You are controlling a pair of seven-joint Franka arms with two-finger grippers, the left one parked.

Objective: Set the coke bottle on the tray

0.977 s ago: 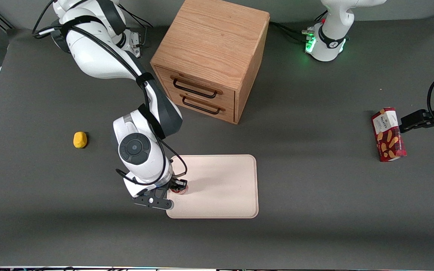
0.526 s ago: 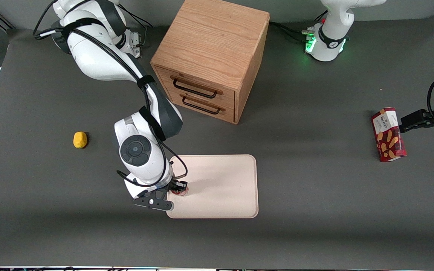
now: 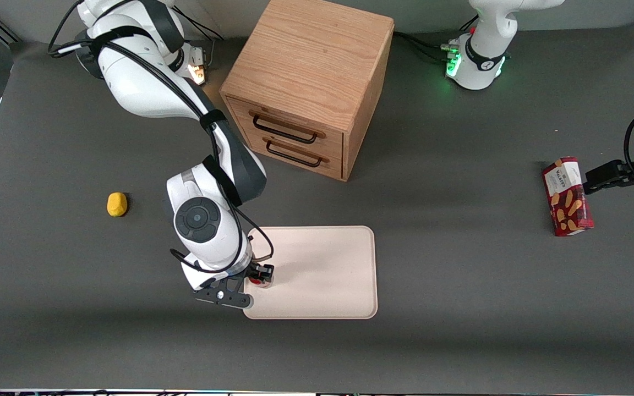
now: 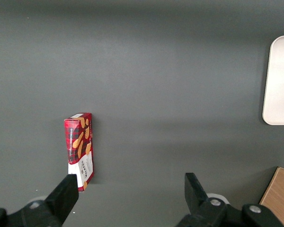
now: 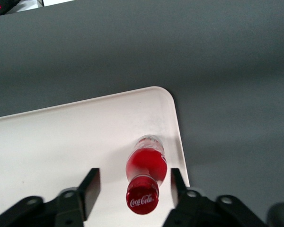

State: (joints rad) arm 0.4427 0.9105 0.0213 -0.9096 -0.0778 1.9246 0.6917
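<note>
The coke bottle (image 5: 146, 165), small and red with a red lettered cap, stands upright on the cream-white tray (image 5: 61, 137), close to the rim nearest the working arm's end of the table. My gripper (image 5: 135, 185) is open and hangs over it, one finger on each side of the bottle's neck with a gap on both sides. In the front view the gripper (image 3: 259, 276) sits over that same tray (image 3: 322, 275) edge, and only a bit of the red bottle (image 3: 262, 282) shows under it. A strip of the tray (image 4: 279, 80) also appears in the left wrist view.
A wooden two-drawer cabinet (image 3: 306, 88) stands farther from the front camera than the tray. A yellow lump (image 3: 117, 204) lies toward the working arm's end. A red snack box (image 3: 566, 196) (image 4: 80, 149) lies toward the parked arm's end.
The wrist has shifted only slightly over the tray's edge. The bottle stays at the same spot on the tray.
</note>
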